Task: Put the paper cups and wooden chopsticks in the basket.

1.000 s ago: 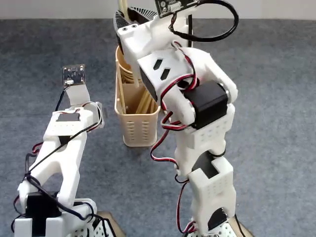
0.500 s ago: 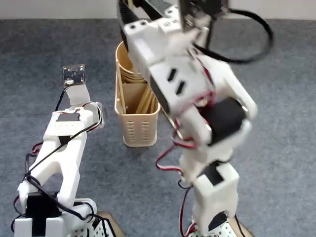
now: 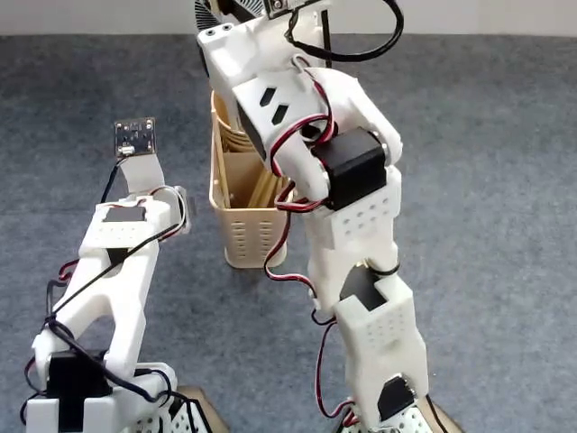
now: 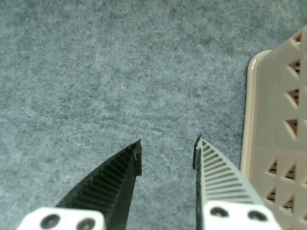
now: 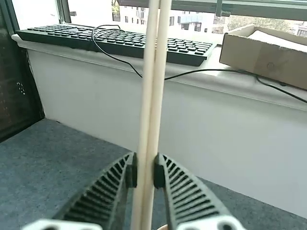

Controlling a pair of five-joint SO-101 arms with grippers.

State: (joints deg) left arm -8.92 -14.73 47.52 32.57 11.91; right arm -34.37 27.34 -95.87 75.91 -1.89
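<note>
Carpet (image 3: 505, 180): basket (image 3: 248, 234) holds cups (image 3: 236, 135); right gripper (image 5: 144, 172) above it clamps chopsticks (image 5: 154, 72), drop pending; left gripper (image 4: 169, 141) agape beside basket.

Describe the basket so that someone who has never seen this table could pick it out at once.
On the grey carpet, look between the left arm and the right arm. The basket stands there: a narrow beige tub with slotted walls, set apart by the stacked paper cups and wooden chopsticks inside.

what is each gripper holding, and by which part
The right gripper pinches the wooden chopsticks partway along their shafts; the left gripper is open, holding nothing.
</note>
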